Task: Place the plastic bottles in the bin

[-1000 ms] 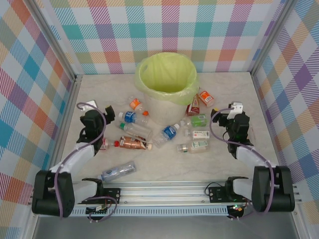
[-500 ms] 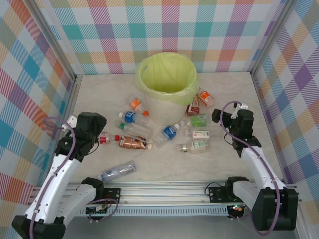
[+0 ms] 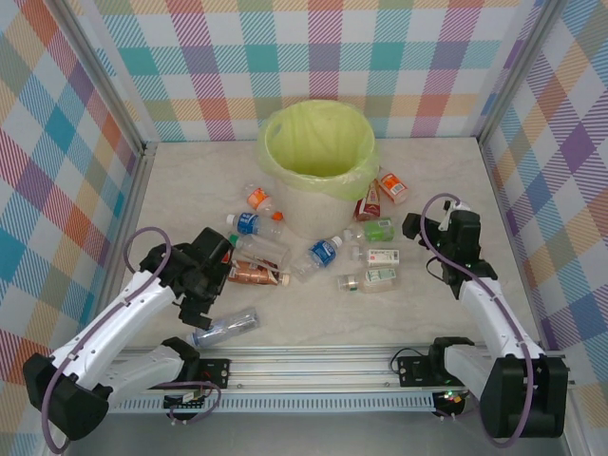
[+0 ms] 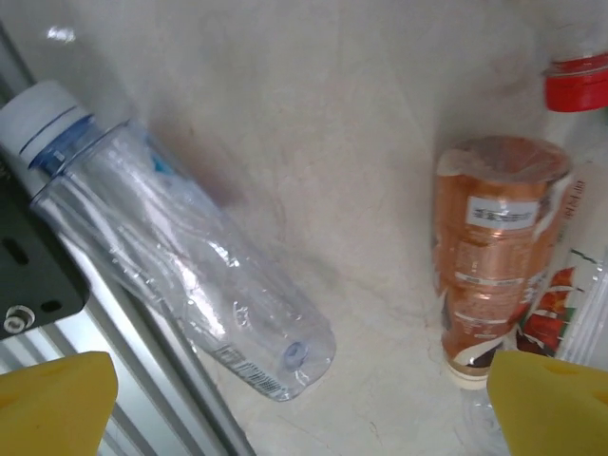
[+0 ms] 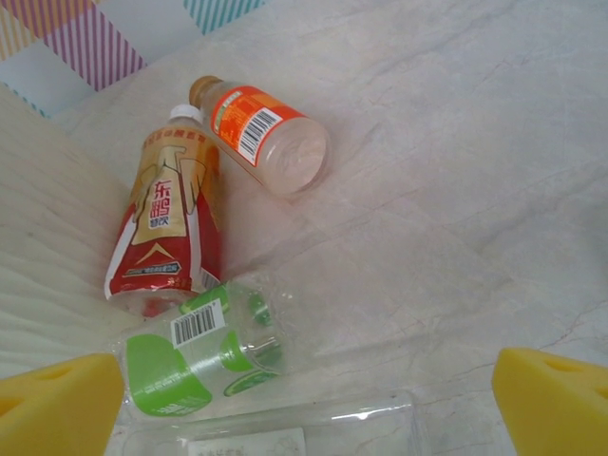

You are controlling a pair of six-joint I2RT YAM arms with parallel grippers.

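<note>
Bin (image 3: 313,204) upright at back of surface (image 3: 427,313), no bottle visible inside. About dozen bottles (image 3: 323,252) lie scattered in front. Left tool (image 4: 302,404) fingers apart above clear bottle (image 4: 180,275). Right tool (image 5: 304,404) apart, empty. Task seemingly barely begun.

off-white bin (image 3: 306,211), yellow-green liner (image 3: 318,142); pastel plaid walls (image 3: 380,57); orange-labelled bottle (image 5: 266,138)

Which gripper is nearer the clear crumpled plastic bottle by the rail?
Left. The left gripper is right by the clear crumpled plastic bottle; the right gripper is far off, by the green-labelled plastic bottle.
</note>
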